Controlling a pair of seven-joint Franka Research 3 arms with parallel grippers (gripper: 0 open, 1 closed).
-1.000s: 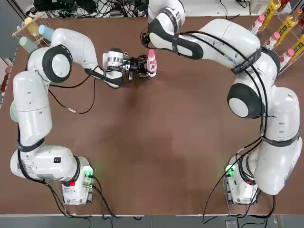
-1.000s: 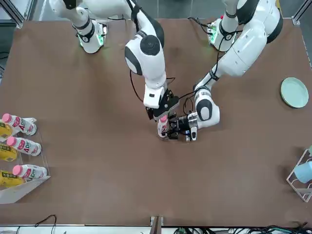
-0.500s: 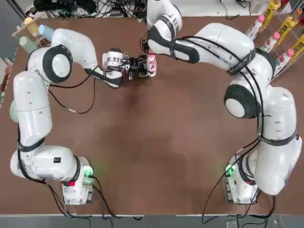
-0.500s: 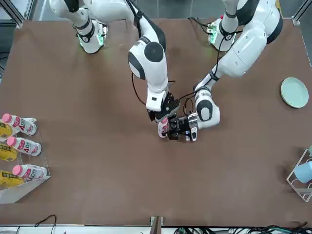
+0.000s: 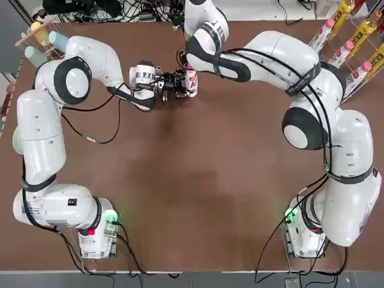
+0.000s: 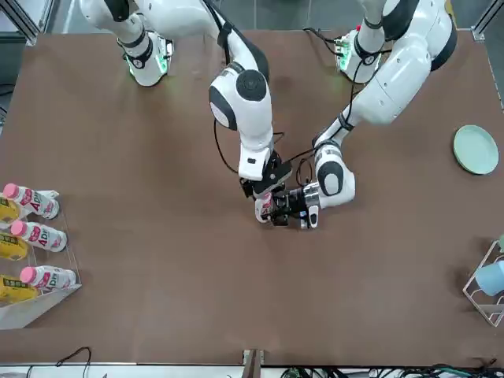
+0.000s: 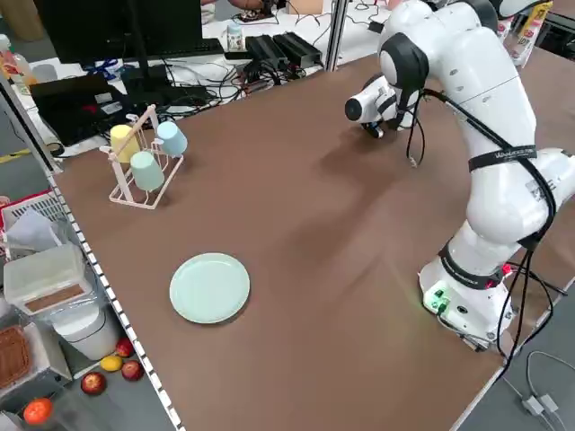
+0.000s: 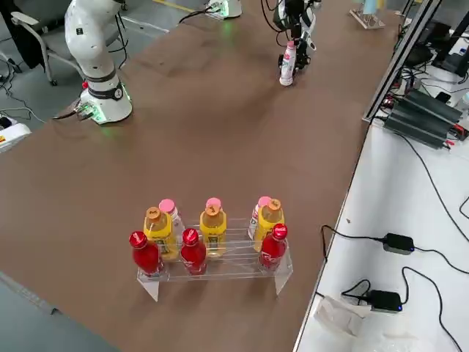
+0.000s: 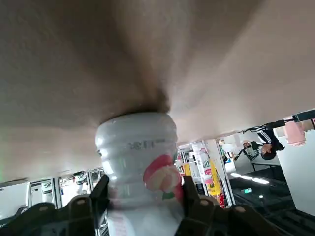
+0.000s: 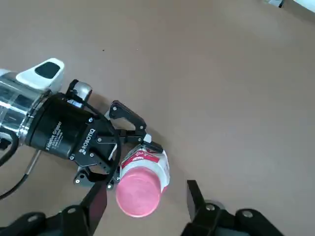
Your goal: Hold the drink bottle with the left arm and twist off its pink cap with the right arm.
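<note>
Gripping the drink bottle (image 5: 192,84) near the top view's twelve o'clock, the left gripper (image 5: 180,84) reaches in from the bottle's nine o'clock. The right gripper (image 10: 148,184) is near the bottle's twelve, fingers parted around the pink cap (image 10: 138,191), which is nearer one finger. Uncapping seems at the lining-up step; next calls for centring, pinching squarely, then twisting.
</note>
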